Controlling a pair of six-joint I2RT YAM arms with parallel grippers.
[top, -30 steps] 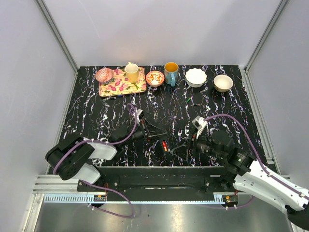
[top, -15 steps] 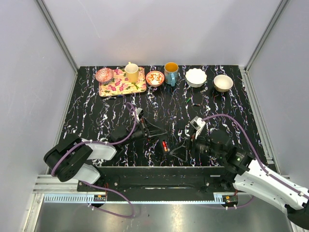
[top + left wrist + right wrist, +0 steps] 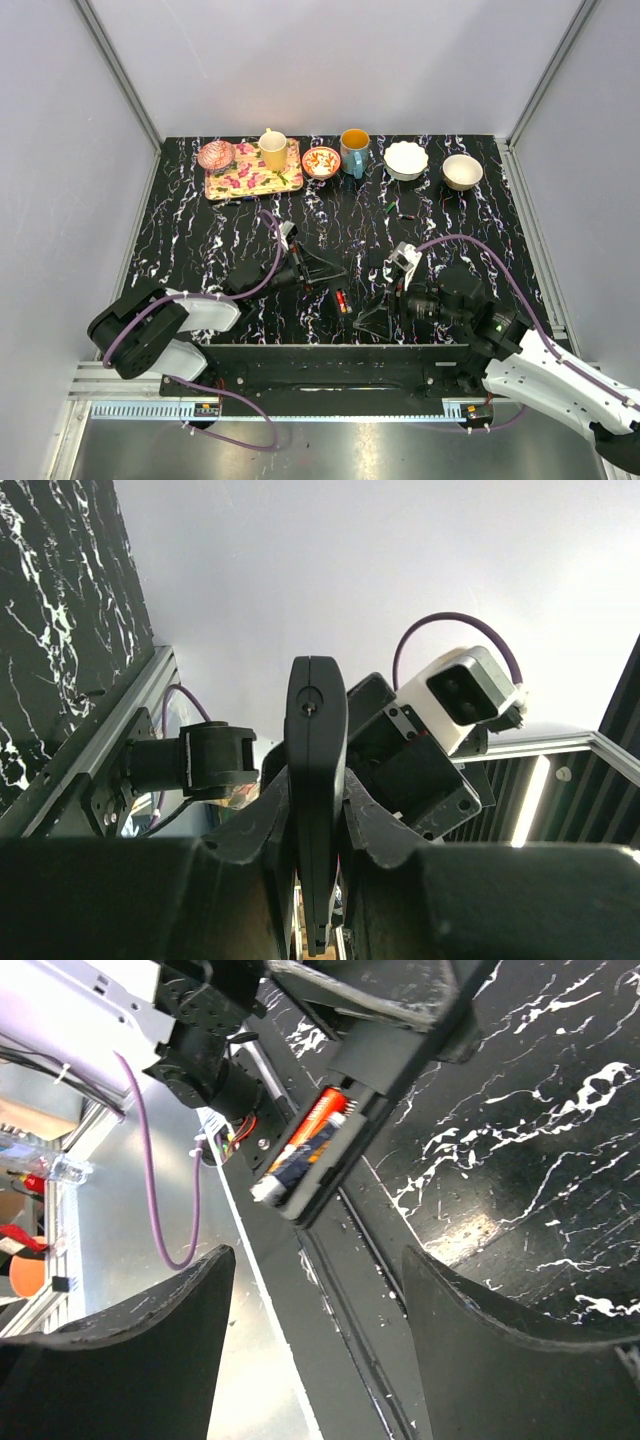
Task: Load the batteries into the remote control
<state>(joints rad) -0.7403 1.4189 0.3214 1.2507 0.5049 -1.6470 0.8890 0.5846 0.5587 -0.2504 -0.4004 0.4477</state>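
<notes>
Near the front edge of the black marbled surface [image 3: 200, 230], the left claw [image 3: 318, 820] is pinching the slim black plastic remote control [image 3: 316, 720] edge-on. Its open compartment holds an orange-and-dark-blue battery [image 3: 300, 1145], and the right claw [image 3: 318, 1270] hangs spread just beside it.

The slim black remote control [image 3: 316, 780] sits edge-on, clamped in the left gripper [image 3: 316, 825]. Its battery compartment is open, and one orange-and-dark-blue battery [image 3: 300, 1145] lies seated inside.
</notes>
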